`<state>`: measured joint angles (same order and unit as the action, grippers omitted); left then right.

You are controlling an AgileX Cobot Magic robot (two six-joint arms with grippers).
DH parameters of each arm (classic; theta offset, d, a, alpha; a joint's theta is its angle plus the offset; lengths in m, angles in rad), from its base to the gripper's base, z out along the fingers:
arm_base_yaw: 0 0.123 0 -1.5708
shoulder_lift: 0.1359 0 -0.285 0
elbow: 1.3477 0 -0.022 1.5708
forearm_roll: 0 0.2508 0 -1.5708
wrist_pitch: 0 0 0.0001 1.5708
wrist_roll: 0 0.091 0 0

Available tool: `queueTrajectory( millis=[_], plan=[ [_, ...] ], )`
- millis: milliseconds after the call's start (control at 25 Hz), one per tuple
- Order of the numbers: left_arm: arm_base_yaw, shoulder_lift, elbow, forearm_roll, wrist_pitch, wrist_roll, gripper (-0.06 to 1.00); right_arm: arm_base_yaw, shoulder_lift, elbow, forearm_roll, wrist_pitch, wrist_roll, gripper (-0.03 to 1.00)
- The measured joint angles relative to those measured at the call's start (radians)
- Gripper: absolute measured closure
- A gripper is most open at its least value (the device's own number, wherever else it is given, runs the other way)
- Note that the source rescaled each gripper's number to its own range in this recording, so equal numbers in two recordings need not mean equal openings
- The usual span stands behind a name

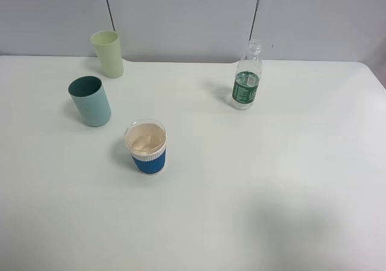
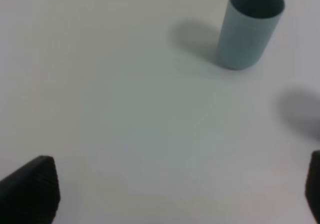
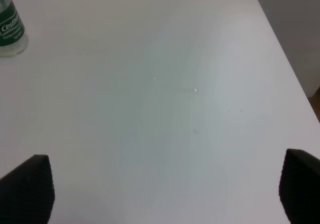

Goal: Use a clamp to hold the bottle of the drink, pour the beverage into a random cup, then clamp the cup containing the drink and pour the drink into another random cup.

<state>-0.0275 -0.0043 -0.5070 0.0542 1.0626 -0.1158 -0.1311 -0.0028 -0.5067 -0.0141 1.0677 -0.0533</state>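
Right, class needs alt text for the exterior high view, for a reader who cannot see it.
A white table holds a clear bottle with a green label at back right, and three upright cups at left: a pale yellow-green tumbler, a teal tumbler, a blue-sleeved cup. No arms show.

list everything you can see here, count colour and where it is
bottle: 1, clear plastic with dark green label, upright, cap off, far right of centre on the table
teal tumbler: 1, dusty teal-blue, darker inside, upright at the left
pale tumbler: 1, pale yellow-green, upright behind the teal one, near the wall
sleeved cup: 1, clear rim, blue ribbed sleeve, peach-cream inside, nearest the camera, left of centre
table: 1, white, a few tiny droplets or specks in the right wrist view
wall: grey panels with dark seams, behind the table
left gripper: 1, black fingers, open, empty
right gripper: 1, black fingers, open, empty
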Motion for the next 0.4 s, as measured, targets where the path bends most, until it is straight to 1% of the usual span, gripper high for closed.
queueTrajectory(
  millis=[400],
  plan=[
    [0.0, 0.0, 0.0, -0.001, 0.0, 0.0, -0.06, 0.0, 0.0, 0.0, 0.0, 0.0, 0.0, 0.15]
  ],
)
